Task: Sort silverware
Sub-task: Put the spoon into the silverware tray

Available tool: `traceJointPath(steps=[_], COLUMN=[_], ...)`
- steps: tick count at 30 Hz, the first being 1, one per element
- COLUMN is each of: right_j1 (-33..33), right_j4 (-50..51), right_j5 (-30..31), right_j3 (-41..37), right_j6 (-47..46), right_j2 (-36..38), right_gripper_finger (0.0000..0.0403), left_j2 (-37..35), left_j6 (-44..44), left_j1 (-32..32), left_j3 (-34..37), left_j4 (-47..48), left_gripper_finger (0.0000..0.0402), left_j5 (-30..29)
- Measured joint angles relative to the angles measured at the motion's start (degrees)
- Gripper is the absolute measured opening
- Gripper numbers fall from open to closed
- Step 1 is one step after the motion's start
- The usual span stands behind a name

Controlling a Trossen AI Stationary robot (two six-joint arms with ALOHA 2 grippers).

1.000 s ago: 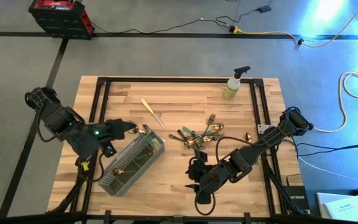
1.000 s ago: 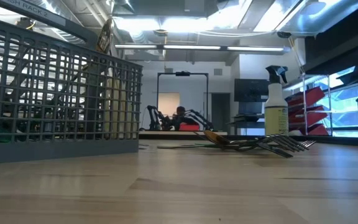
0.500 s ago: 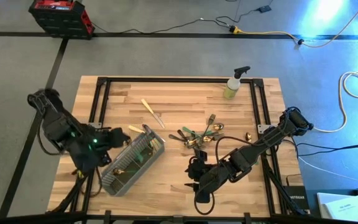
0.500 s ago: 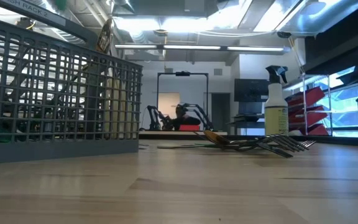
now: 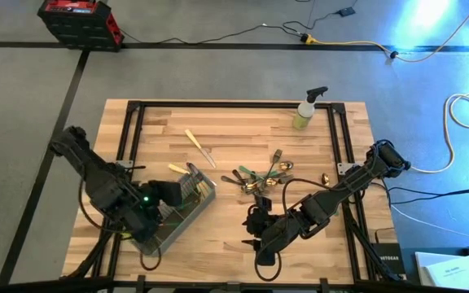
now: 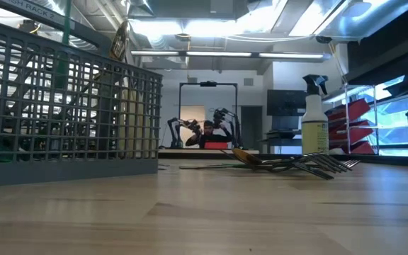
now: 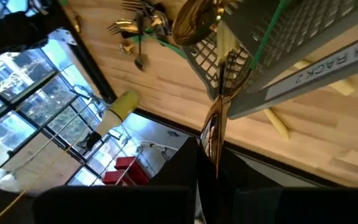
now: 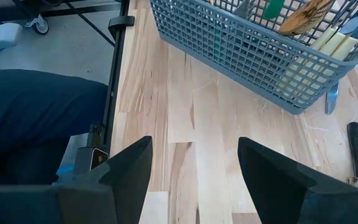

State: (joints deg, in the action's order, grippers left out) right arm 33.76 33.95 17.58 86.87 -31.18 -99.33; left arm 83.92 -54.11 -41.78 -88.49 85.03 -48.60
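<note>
Silverware (image 5: 259, 177) lies in a loose pile near the middle of the tabletop (image 5: 243, 130), handles fanning mostly toward the caddy; one cream-handled knife (image 5: 199, 147) lies apart, its long axis diagonal. More pieces sit in the grey mesh caddy (image 5: 172, 213). The left gripper (image 5: 168, 192) hovers over the caddy, clamped on a gold-headed piece (image 7: 215, 134) that runs lengthwise out from its fingers toward the caddy. The right gripper (image 8: 194, 155) waits near the tabletop's front edge, fingers apart and holding nothing.
</note>
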Motion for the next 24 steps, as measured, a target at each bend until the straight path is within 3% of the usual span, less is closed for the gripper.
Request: traceJointPath(steps=[10, 24], right_j1=[0.0, 0.02], right_j4=[0.02, 0.04], right_j5=[0.0, 0.37], right_j3=[0.0, 0.0], right_j6=[-0.02, -0.02], right_j2=[0.0, 0.0], right_gripper_finger=[0.0221, 0.0221], left_j2=[0.33, 7.64], left_j6=[-1.16, -2.26], left_j1=[2.21, 3.46], left_j3=[0.02, 0.04], left_j4=[-0.49, -0.43], left_gripper_finger=[0.0, 0.0], left_j5=[3.33, 5.69])
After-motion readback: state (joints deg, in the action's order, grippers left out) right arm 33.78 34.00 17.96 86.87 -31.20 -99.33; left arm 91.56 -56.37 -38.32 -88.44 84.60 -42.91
